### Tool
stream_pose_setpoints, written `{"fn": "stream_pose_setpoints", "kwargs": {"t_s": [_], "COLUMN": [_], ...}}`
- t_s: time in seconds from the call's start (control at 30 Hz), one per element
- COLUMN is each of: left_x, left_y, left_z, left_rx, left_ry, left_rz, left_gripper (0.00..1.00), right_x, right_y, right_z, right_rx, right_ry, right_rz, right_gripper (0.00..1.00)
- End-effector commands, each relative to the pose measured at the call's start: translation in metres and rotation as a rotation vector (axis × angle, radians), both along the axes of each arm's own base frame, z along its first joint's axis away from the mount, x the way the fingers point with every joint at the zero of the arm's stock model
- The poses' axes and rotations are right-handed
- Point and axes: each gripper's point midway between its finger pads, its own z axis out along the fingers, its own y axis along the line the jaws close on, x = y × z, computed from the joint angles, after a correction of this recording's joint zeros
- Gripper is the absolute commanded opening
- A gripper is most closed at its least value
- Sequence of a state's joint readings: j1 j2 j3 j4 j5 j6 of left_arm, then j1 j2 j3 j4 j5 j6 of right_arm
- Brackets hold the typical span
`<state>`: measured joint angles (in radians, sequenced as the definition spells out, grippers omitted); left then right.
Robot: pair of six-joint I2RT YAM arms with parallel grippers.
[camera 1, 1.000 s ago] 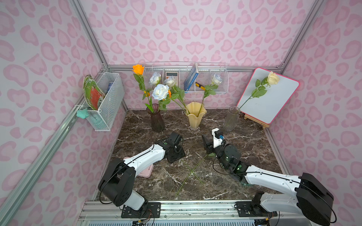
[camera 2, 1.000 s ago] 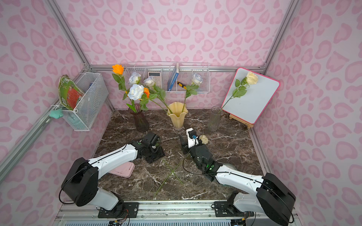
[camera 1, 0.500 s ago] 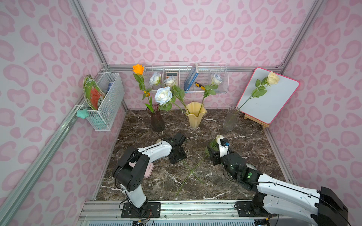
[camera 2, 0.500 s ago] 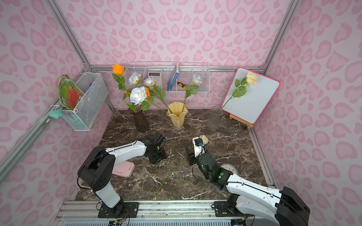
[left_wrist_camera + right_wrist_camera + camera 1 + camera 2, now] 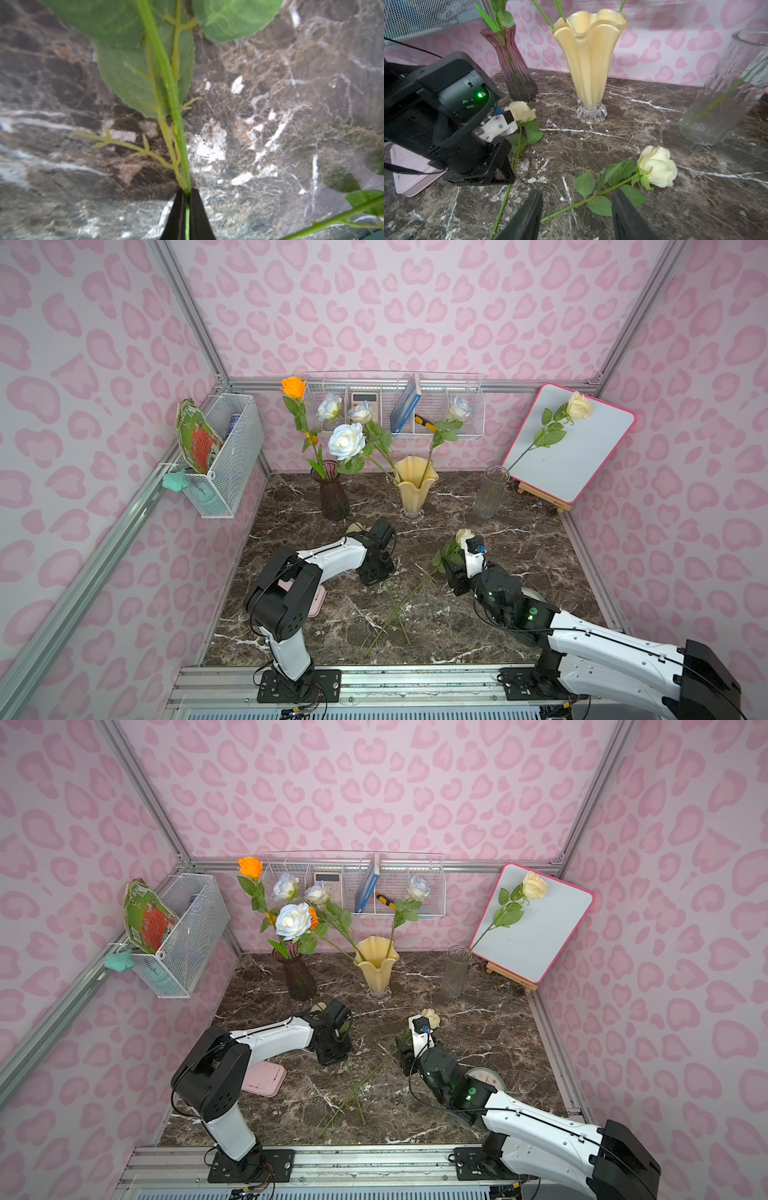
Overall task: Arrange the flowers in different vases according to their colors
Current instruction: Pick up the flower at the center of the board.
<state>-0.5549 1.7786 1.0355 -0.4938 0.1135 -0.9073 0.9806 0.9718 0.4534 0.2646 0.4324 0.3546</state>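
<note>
Step in hand: pick-up. My left end effector (image 5: 187, 193) is clamped on the stem of a cream rose (image 5: 172, 93) lying on the desk (image 5: 291, 124) at 11 o'clock. My right end effector (image 5: 577, 193) stands apart above a second rose (image 5: 656, 166). Next move, as I judge it: lift and carry to the clear vase (image 5: 490, 491) at 1 o'clock.

Three vases are standing in a row at the back of the tabletop (image 5: 540, 547): left vase (image 5: 334, 493), middle vase (image 5: 413, 489), right vase (image 5: 488, 493). Two roses are lying before them, the left rose (image 5: 521, 111) just in front of the left vase, the right rose (image 5: 656, 166) before the gap between the other two, their stems crossing nearer the front.
</note>
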Motion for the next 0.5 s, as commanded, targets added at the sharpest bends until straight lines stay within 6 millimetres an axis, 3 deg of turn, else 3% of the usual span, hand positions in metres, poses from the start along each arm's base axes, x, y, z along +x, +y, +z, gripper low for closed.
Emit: {"fn": "stream_pose_setpoints", "kwargs": {"t_s": [0.0, 0.1, 0.33, 0.47], "left_x": [-0.01, -0.005, 0.015, 0.024], "left_y": [0.01, 0.007, -0.003, -0.01], "left_z": [-0.002, 0.027, 0.122, 0.157], "left_rx": [0.064, 0.097, 0.169, 0.208], "left_ry": [0.019, -0.057, -0.359, -0.5], "left_rz": [-0.036, -0.071, -0.14, -0.17], "left_gripper": [0.0, 0.0, 0.0, 0.0], "right_x": [-0.001, -0.001, 0.0, 0.001], "right_y": [-0.001, -0.003, -0.001, -0.001], "right_z": [-0.005, -0.008, -0.026, -0.033], "right_rx": [0.01, 0.011, -0.002, -0.007], "right_ry": [0.023, 0.023, 0.045, 0.06], "right_rz": [-0.006, -0.016, -0.017, -0.027], "right_gripper": [0.56, 0.56, 0.55, 0.55]}}
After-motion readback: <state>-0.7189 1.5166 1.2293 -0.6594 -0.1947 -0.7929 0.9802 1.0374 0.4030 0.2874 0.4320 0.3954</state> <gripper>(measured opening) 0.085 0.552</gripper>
